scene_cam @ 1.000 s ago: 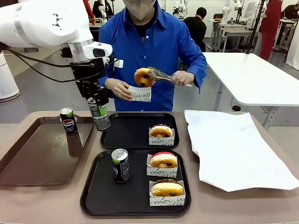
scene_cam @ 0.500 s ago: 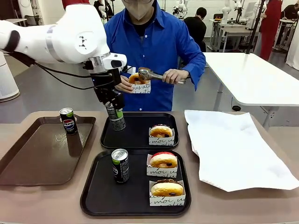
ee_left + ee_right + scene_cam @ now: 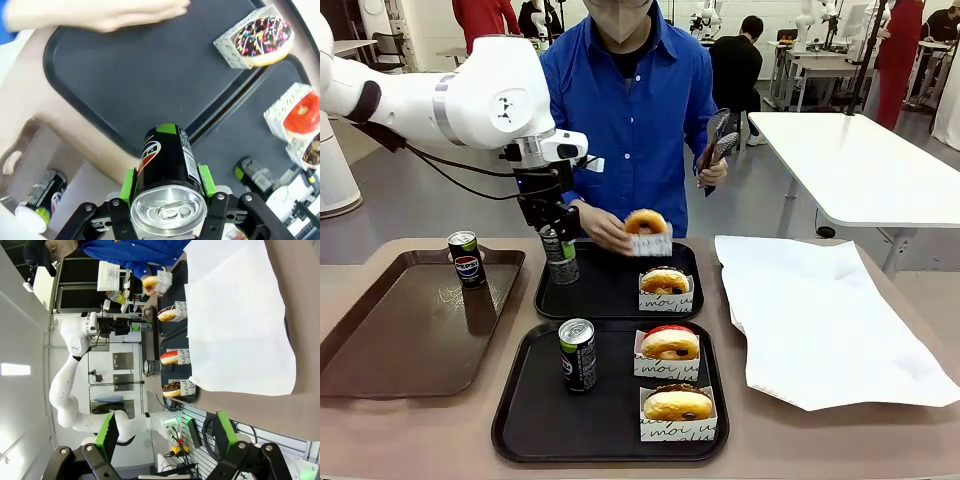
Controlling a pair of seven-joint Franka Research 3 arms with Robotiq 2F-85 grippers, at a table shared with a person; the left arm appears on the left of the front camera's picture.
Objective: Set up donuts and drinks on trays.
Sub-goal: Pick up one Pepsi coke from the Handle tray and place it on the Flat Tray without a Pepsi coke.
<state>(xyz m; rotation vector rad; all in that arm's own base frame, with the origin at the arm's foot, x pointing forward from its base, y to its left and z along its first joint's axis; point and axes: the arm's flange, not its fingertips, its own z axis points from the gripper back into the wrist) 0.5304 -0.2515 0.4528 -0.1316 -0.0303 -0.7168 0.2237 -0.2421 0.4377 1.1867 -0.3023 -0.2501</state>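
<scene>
Placement of the second drink: left gripper (image 3: 552, 228) clamped on a can (image 3: 560, 257) at centre left of the frame, low over the far tray (image 3: 610, 300).
Next, presumably, carrying the can back left, still held, over the brown tray; whether the can's base touches cannot be told. Right gripper (image 3: 165, 432) stands open, idle.

The left arm reaches in from the left, its gripper (image 3: 552, 236) pointing down, jaws clamped. The right gripper (image 3: 165, 437) is level, its jaws apart.
</scene>
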